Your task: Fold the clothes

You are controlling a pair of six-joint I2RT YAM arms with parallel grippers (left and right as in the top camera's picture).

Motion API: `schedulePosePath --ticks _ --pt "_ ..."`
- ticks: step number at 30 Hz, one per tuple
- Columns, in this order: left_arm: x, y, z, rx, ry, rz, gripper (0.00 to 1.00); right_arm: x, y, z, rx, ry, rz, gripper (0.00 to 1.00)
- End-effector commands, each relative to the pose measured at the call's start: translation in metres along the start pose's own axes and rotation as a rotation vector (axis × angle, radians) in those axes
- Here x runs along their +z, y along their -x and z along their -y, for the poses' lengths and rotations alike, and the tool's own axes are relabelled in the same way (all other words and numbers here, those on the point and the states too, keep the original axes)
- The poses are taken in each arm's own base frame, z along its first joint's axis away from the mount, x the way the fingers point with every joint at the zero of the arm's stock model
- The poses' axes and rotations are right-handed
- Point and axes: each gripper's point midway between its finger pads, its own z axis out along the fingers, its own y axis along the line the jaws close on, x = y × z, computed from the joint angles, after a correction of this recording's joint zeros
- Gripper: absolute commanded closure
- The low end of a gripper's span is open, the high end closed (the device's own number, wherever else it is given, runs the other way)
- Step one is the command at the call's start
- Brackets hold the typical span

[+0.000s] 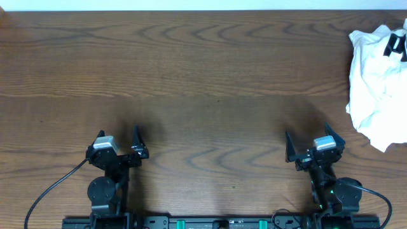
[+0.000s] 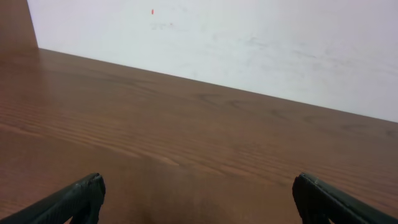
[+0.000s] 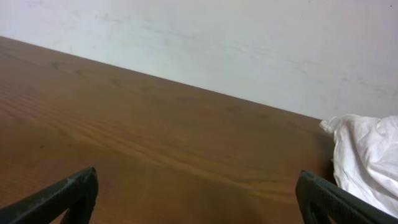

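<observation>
We note the crumpled white cotton T-shirt with black lettering point(image 1: 376, 83) bunched at the frame's upper right edge, well apart from the left gripper point(image 1: 118, 134) and right gripper point(image 1: 307, 135), both spread wide and empty at the bottom, and we judge a pinch into that heap risks grabbing several layers together.

Soft, even light is falling from above on the dark brown wood-grain table point(image 1: 203, 70), leaving only faint, blurred shadows. The crumpled white cotton T-shirt point(image 1: 375, 89) is nearly washing out. Both wrist views are looking slightly soft and warmer against the plain white wall point(image 2: 249, 50).
</observation>
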Motion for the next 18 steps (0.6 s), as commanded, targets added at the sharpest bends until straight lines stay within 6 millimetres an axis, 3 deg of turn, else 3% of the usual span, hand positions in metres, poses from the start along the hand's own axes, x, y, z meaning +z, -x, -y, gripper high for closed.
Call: schedulePosePath --ticks 1,8,10,15,18 --pt "0.0 -0.014 -0.006 0.009 0.026 -0.043 0.02 0.0 0.0 -0.001 -0.014 0.008 0.002 0.01" --pt "0.0 -0.014 -0.006 0.009 0.026 -0.043 0.02 0.0 0.0 -0.001 -0.015 0.009 0.004 0.01" --pt "0.0 -0.014 -0.006 0.009 0.026 -0.043 0.02 -0.001 0.013 -0.008 -0.005 0.051 0.058 0.01" --pt "0.0 -0.014 -0.006 0.009 0.026 -0.043 0.02 -0.014 0.023 -0.064 0.173 0.394 0.078 0.01" --pt "0.0 -0.014 -0.006 0.009 0.026 -0.043 0.02 -0.026 0.025 -0.087 0.234 0.551 0.064 0.01"
